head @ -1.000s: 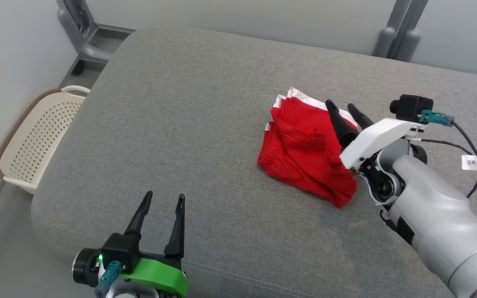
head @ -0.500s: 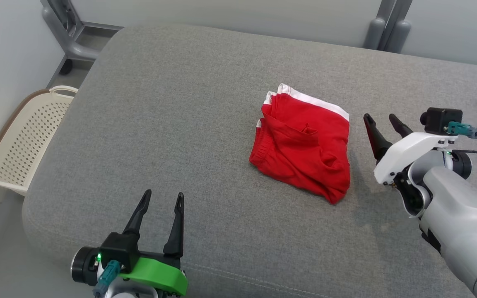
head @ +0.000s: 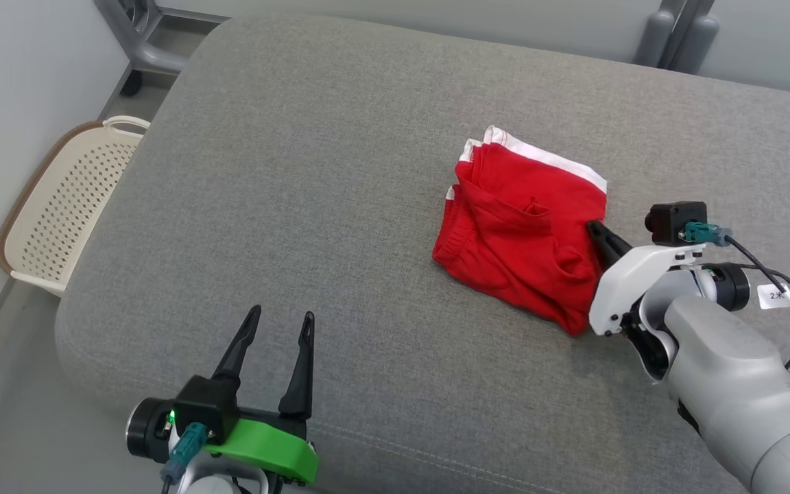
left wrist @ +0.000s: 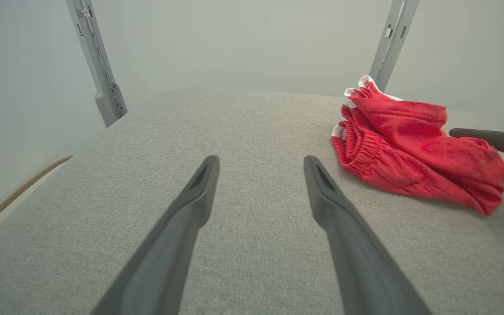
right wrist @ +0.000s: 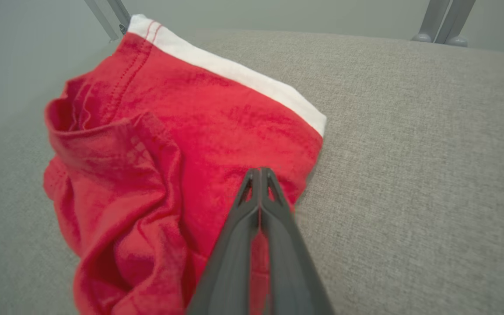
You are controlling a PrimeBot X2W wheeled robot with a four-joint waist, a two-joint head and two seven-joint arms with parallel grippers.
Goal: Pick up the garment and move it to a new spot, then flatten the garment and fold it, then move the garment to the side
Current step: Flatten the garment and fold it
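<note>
Seemingly, folding is in hand: right gripper pressed shut at the red shorts' edge, left gripper held wide; the loose front part needs straightening.

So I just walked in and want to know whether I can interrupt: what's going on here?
The robot is working on a red garment that lies roughly folded on the grey cushion. Its right gripper is shut, tips at the garment's right edge; whether any cloth is pinched can't be told. The left gripper hangs open over bare cushion, apart from the garment.
</note>
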